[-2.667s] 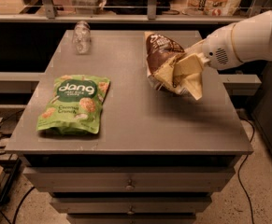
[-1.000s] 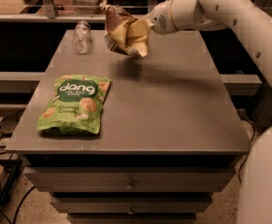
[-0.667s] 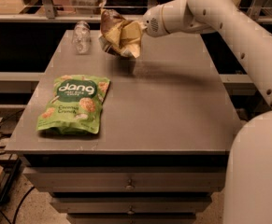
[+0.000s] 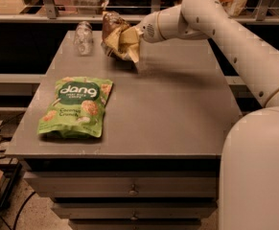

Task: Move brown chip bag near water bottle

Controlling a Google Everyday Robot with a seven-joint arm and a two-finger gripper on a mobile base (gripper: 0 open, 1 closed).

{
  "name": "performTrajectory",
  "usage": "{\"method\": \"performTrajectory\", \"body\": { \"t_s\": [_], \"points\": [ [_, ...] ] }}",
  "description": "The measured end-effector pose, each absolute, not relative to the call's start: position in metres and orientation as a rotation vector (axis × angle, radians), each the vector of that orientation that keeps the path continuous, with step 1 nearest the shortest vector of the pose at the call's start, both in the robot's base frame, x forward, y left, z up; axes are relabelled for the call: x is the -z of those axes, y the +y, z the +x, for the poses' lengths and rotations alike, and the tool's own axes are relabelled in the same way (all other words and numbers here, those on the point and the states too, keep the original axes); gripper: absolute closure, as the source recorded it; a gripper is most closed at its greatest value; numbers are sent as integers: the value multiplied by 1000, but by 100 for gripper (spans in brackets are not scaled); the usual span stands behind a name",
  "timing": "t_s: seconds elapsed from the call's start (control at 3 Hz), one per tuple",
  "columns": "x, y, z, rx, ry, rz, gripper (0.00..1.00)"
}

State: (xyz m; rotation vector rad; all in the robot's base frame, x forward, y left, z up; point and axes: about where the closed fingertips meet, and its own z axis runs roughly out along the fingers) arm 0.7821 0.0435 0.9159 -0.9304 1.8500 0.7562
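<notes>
I have the end effector (image 4: pixel 131 38) at the bench's (image 4: pixel 177 104) 12 o'clock, opening to release the crumpled top of the brown chip bag (image 4: pixel 116 40). The bag is just beside the water bottle (image 4: pixel 84 37), which stands at its 9 o'clock. I cannot tell whether the bag's bottom touches the surface. I judge it close enough already, so I am releasing it here, without drifting toward 9 o'clock and tipping the bottle. The far edge is near. Open surface lies at 3 to 5 o'clock, and the green pouch (image 4: pixel 76 107) sits well apart at 8 o'clock.
</notes>
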Motion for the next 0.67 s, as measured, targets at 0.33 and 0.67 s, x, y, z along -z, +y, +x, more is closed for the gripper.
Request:
{"method": "performTrajectory", "body": {
  "t_s": [0.33,0.67],
  "points": [
    [-910,37,787,-747,1872,-887,0],
    [-910,37,787,-748,1872,-887,0]
  ]
}}
